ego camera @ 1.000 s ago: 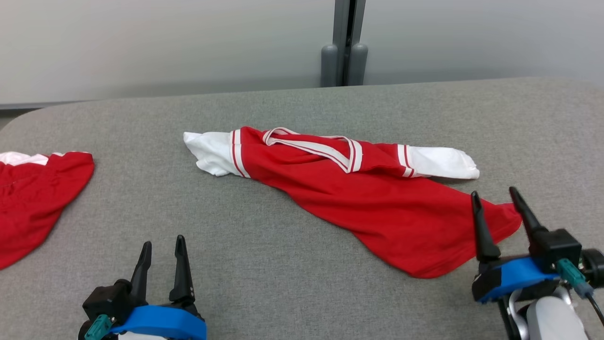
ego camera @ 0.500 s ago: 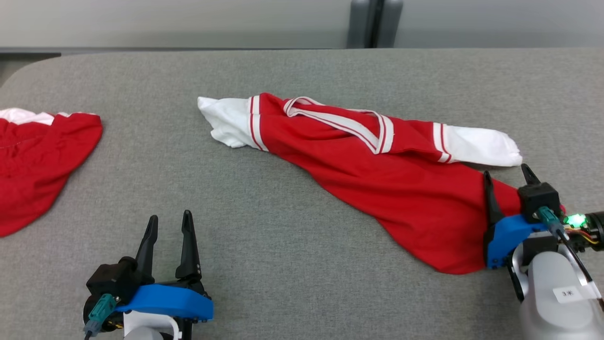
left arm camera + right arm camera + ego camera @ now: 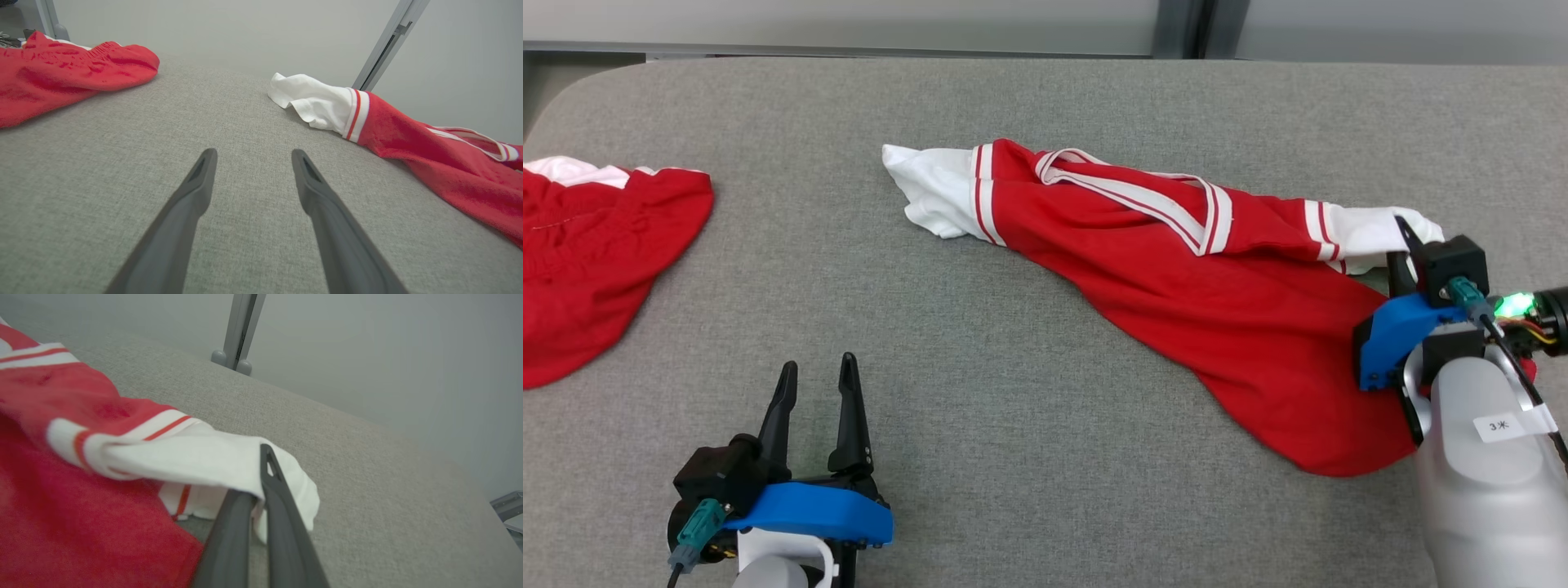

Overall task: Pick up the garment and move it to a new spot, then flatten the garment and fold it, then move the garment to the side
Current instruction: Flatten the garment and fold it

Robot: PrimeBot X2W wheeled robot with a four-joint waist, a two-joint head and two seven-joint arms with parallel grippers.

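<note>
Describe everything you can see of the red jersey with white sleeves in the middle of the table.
The red knit jersey has white sleeves banded with red-and-white stripes and a white-trimmed V-neck collar. It lies crumpled and unfolded, slanting across the grey fabric table, its hem bunched toward the near right. The left-end sleeve rests free on the table; the right gripper is shut on the right-end sleeve.

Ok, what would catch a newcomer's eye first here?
A red and white jersey lies across the middle of the grey table, its white sleeve at the right pinched in the shut right tool. A second red garment sits at the left edge; the left tool hovers open at lower left.
</note>
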